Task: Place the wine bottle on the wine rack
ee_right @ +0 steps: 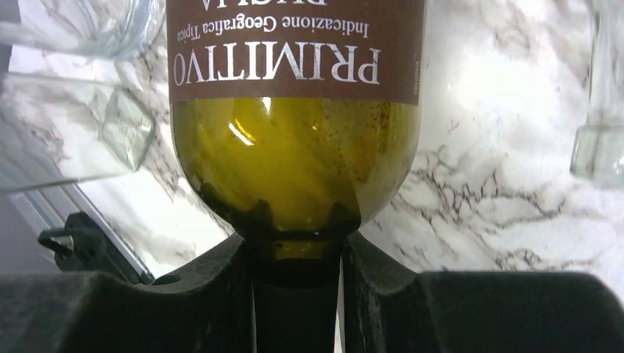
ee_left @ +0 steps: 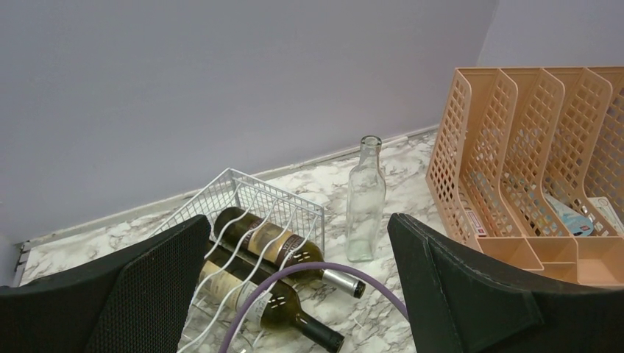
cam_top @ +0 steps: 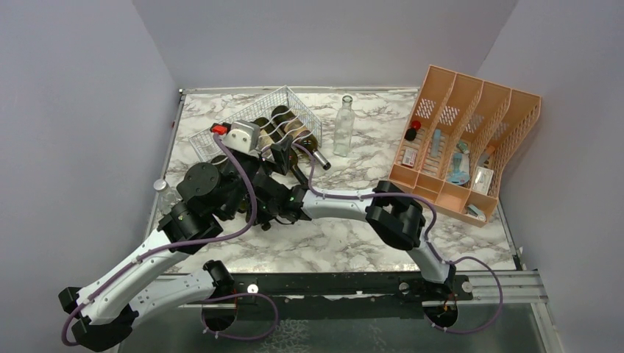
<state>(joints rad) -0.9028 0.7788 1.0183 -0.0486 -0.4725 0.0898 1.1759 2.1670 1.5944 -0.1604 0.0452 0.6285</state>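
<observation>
Right fingers [ee_right: 199, 294] closed tight on the neck of the wine bottle [ee_right: 294, 162]; its green shoulder and brown label sit just beyond them, with the marble table [ee_right: 500, 132] behind. Left fingers [ee_left: 140, 294] spread wide, holding nothing. The wine rack [ee_left: 268, 197] lies ahead between them, two dark bottles [ee_left: 257, 243] resting in it.

Clear glass bottle [cam_top: 344, 126] stood upright at 12 o'clock on marble table [cam_top: 331, 243]. Orange slotted file organizer [cam_top: 471, 140] placed at 2 o'clock, small items held in compartments. Red and dark objects [cam_top: 414, 129] seen inside organizer, in its leftmost compartment.
</observation>
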